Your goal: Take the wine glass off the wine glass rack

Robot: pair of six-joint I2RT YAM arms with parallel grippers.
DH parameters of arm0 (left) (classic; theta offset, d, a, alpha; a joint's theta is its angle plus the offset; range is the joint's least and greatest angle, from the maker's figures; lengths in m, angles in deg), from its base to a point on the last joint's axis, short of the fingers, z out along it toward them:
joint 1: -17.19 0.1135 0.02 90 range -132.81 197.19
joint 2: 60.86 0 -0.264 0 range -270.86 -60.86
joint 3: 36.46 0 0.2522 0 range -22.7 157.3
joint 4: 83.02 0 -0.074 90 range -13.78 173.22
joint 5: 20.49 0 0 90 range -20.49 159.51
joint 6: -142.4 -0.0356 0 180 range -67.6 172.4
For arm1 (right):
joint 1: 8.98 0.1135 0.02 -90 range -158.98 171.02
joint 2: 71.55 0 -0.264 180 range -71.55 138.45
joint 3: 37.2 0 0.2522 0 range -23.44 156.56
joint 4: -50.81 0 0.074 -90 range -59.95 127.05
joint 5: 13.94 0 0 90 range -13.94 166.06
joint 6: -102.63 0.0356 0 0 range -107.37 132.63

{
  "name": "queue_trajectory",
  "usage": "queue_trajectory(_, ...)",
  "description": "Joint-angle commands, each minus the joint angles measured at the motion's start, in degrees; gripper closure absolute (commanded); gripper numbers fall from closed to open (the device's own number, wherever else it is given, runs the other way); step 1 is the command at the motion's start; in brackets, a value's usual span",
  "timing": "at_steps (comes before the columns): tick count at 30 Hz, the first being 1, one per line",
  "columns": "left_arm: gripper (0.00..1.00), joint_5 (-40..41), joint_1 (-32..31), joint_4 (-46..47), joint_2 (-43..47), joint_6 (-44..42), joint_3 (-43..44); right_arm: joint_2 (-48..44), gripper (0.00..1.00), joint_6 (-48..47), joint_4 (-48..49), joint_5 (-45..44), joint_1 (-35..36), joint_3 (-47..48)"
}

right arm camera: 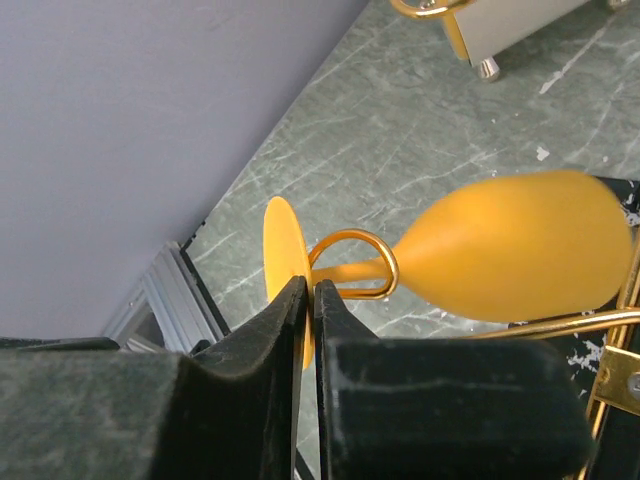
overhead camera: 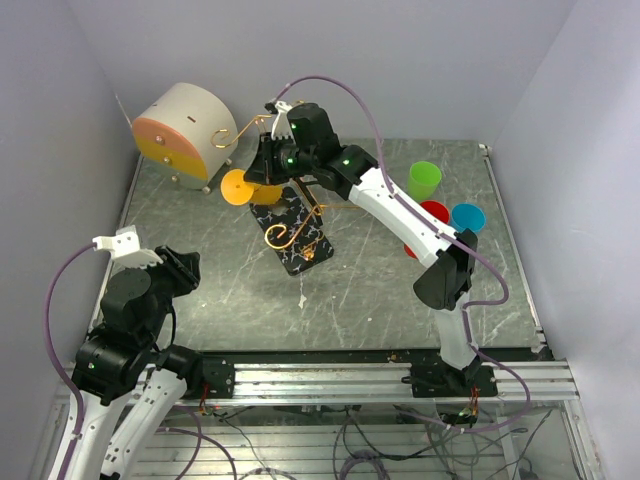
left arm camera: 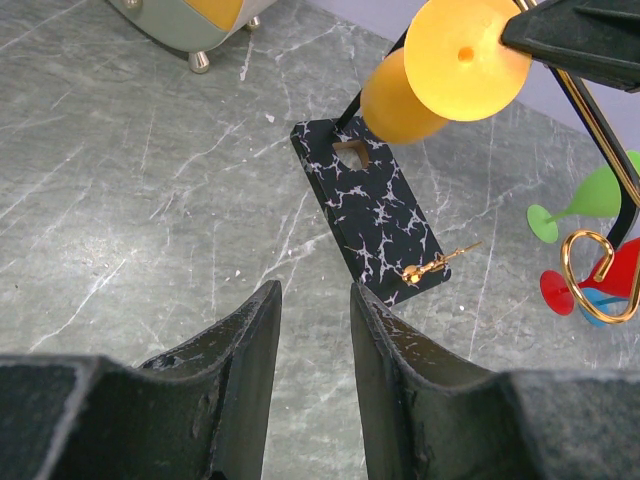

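Note:
The orange wine glass (overhead camera: 243, 187) has its stem inside a gold scroll loop (right arm camera: 372, 262) of the wine glass rack. The rack's black white-veined marble base (overhead camera: 296, 240) lies mid-table. My right gripper (overhead camera: 270, 165) is shut on the rim of the glass's flat foot (right arm camera: 278, 245), and the bowl (right arm camera: 510, 260) points away from it. The left wrist view shows the foot (left arm camera: 465, 55), the bowl (left arm camera: 400, 100) and the base (left arm camera: 370, 210). My left gripper (left arm camera: 315, 300) is open and empty, raised at the front left (overhead camera: 185, 265), well short of the rack.
A round beige-and-orange drawer box (overhead camera: 185, 135) stands at the back left. Green (overhead camera: 424, 180), red (overhead camera: 435, 212) and blue (overhead camera: 468, 217) glasses stand at the right beside my right arm. Walls close off the left, back and right.

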Motion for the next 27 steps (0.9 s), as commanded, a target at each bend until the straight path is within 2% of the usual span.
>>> queue_trajectory(1,0.55,1.3,0.2,0.9,0.2,0.0,-0.3,-1.8,0.93,0.1,1.5,1.7,0.4,-0.3)
queue_trajectory(5,0.55,1.3,0.2,0.9,0.1,0.1,-0.4,-0.9,0.89,0.5,1.4,2.9,0.4,0.4)
queue_trajectory(15,0.55,1.2,0.2,0.9,0.0,0.0,-0.3,-0.3,0.86,0.4,1.1,3.4,0.4,0.6)
queue_trajectory(21,0.55,1.2,0.2,1.0,-0.1,0.0,-0.4,0.5,0.79,0.4,0.3,3.2,0.4,1.4)
queue_trajectory(23,0.55,1.2,0.2,1.0,0.0,0.0,-0.4,0.7,0.79,0.4,0.2,3.0,0.4,1.7)
queue_trajectory(27,0.55,1.2,0.2,1.0,0.0,0.0,-0.5,1.3,0.91,0.4,-0.3,2.8,0.4,2.5)
